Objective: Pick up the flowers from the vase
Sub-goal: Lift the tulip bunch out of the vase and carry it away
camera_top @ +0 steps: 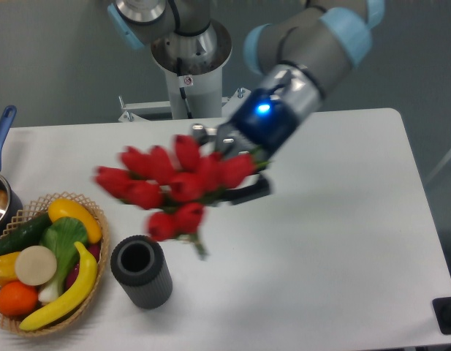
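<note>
Flowers (174, 183) held clear above table (342, 219), up and right of vase (142, 271), gripped near stems by hand (236, 164), clenched on bunch. Judged light, soft, floppy, easily crushed; best grasped at gathered stems, not buds

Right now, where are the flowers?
The flowers are out of the vase, held in the claw above the table's middle, up and right of the vase.
</note>
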